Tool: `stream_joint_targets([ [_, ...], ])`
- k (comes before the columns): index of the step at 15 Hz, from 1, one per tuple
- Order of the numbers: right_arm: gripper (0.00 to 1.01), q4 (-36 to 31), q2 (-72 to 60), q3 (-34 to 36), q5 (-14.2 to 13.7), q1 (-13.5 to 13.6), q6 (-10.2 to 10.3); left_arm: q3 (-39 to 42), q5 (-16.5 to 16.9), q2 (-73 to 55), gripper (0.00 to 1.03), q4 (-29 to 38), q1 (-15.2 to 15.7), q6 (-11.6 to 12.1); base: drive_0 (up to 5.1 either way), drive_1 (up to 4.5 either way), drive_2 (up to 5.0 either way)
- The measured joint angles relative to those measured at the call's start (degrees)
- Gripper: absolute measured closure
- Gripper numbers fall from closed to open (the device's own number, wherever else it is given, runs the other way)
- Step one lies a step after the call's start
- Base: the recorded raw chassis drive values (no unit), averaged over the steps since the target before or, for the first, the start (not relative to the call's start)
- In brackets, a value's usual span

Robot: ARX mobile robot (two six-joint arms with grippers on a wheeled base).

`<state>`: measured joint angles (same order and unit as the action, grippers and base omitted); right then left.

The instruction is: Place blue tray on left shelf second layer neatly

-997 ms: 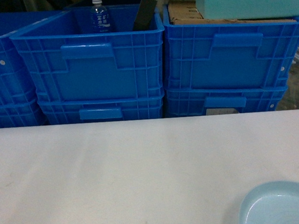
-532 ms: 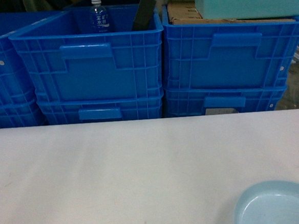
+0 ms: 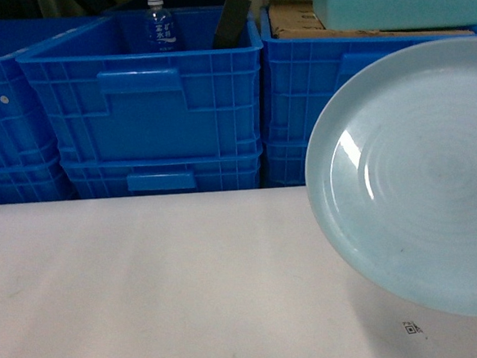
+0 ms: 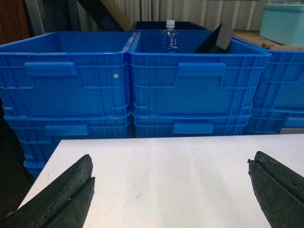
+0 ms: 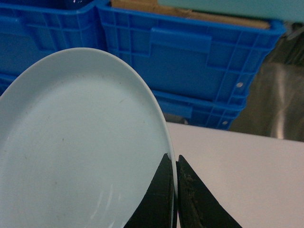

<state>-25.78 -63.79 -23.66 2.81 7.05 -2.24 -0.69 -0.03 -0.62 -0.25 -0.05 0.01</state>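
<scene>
The right end effector is clamping its two dark fingers together on the rim of the pale sky-blue, glossy round plastic tray, with one finger on the concave face and the other behind the edge. In the head view the tray is standing tilted up on the right, its inner face turned toward the camera, lifted clear of the white flat table and covering part of the right-hand stack of deep dark-blue ribbed plastic crates. A small printed mark is lying on the table just below the tray.

The left end effector is hovering over the near left part of the table with its black fingers spread wide apart and nothing between them.

Behind the table the crates are standing stacked in a row. A clear plastic water bottle with a white cap is standing upright in the middle upper crate beside a leaning black panel. A pale teal box is resting on brown cardboard atop the right stack.
</scene>
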Motion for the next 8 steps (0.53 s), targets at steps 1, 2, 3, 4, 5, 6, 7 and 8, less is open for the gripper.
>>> stream_joint_targets([
  [1, 0.99, -0.4, 4.3, 1.3, -2.8, 0.0, -0.8, 0.0, 0.0, 0.0, 0.05, 0.0, 0.0, 0.0, 0.0, 0.0, 0.0],
  [2, 0.99, -0.6, 7.0, 2.3, -4.0, -0.8, -0.9, 0.0, 0.0, 0.0, 0.05, 0.0, 0.0, 0.0, 0.0, 0.0, 0.0],
  [3, 0.99, -0.6, 8.0, 2.8, -4.0, -1.1, -0.9, 0.0, 0.0, 0.0, 0.05, 0.0, 0.0, 0.0, 0.0, 0.0, 0.0],
  [4, 0.99, -0.4, 10.1, 4.0, -4.1, -2.3, -0.8, 0.0, 0.0, 0.0, 0.05, 0.0, 0.0, 0.0, 0.0, 0.0, 0.0],
  [5, 0.99, -0.8, 10.7, 5.0, -4.3, -3.5, -0.8, 0.0, 0.0, 0.0, 0.05, 0.0, 0.0, 0.0, 0.0, 0.0, 0.0],
  [6, 0.99, -1.0, 10.6, 5.4, -4.1, -4.2, -0.6, 0.0, 0.0, 0.0, 0.05, 0.0, 0.0, 0.0, 0.0, 0.0, 0.0],
  [7, 0.99, -1.3, 10.5, 5.8, -4.3, -4.1, -0.4, 0.0, 0.0, 0.0, 0.05, 0.0, 0.0, 0.0, 0.0, 0.0, 0.0],
  [8, 0.99, -2.3, 10.6, 6.4, -4.8, -3.6, -0.5, 0.0, 0.0, 0.0, 0.05, 0.0, 0.0, 0.0, 0.0, 0.0, 0.0],
])
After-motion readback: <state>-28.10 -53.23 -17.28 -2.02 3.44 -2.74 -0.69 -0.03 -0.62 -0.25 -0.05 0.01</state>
